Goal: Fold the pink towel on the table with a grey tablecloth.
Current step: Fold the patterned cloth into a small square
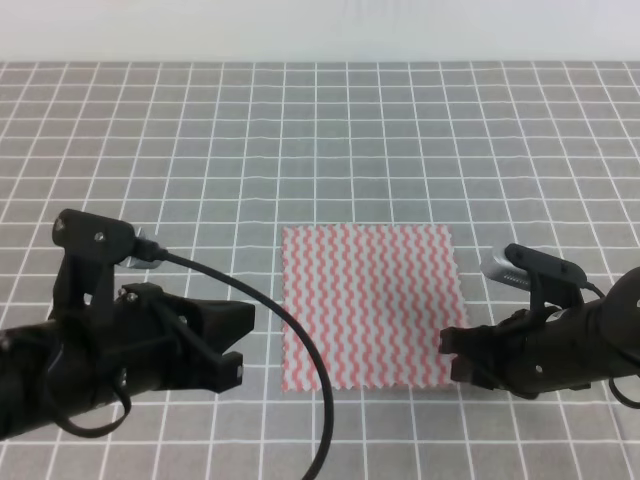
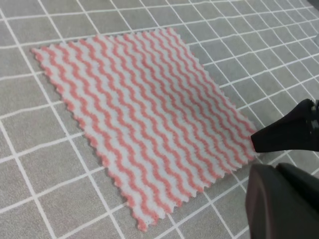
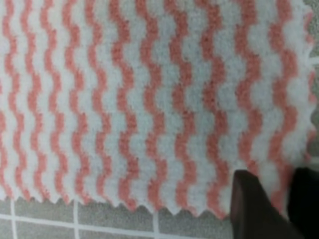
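1. A pink towel (image 1: 367, 306) lies flat and unfolded on the bench (image 1: 320, 140), which is covered by a grey cloth marked with a white grid. The towel sits near the front, roughly midway between the two arms.
2. The left gripper (image 1: 235, 340) hovers just to the left of the towel's near left corner, apart from the cloth. Its jaws stand open and hold nothing.
3. The right gripper (image 1: 458, 355) is at the towel's near right corner. In the right wrist view its dark fingertips (image 3: 254, 206) sit over the zigzag edge there, with towel showing in the gap between them. The jaws look narrowly parted; whether they already pinch the cloth cannot be told.
4. The towel looks thin, light and limp, with pinked edges. It will likely drape and sag when lifted, and may slide on the cloth beneath.
5. The near corners seem the best places to take hold, one per gripper, pinching low at the edge.
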Robot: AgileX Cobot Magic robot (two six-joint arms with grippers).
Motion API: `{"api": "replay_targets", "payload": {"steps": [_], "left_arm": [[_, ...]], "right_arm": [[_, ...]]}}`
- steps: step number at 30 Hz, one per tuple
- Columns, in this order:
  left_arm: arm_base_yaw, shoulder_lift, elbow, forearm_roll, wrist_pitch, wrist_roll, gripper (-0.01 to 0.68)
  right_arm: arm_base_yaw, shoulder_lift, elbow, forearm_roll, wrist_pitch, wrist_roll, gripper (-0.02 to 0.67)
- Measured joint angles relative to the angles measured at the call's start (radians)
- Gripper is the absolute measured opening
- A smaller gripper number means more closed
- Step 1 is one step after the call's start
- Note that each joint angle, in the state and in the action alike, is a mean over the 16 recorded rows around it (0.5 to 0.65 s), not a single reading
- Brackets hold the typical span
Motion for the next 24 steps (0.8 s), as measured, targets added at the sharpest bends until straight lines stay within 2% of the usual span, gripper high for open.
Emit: {"api": "replay_targets", "payload": {"steps": [13,24], "left_arm": [[0.000,0.009,0.000,0.039,-0.012,0.116,0.000],[-0.003,0.082,0.000,-0.011,0.032,0.380,0.000]], "right_arm": [[0.000,-0.001,-0.033,0.023,-0.006,-0.001,0.000],[0.000,0.005,-0.106,0.040,-0.013,-0.001,-0.001]]}}
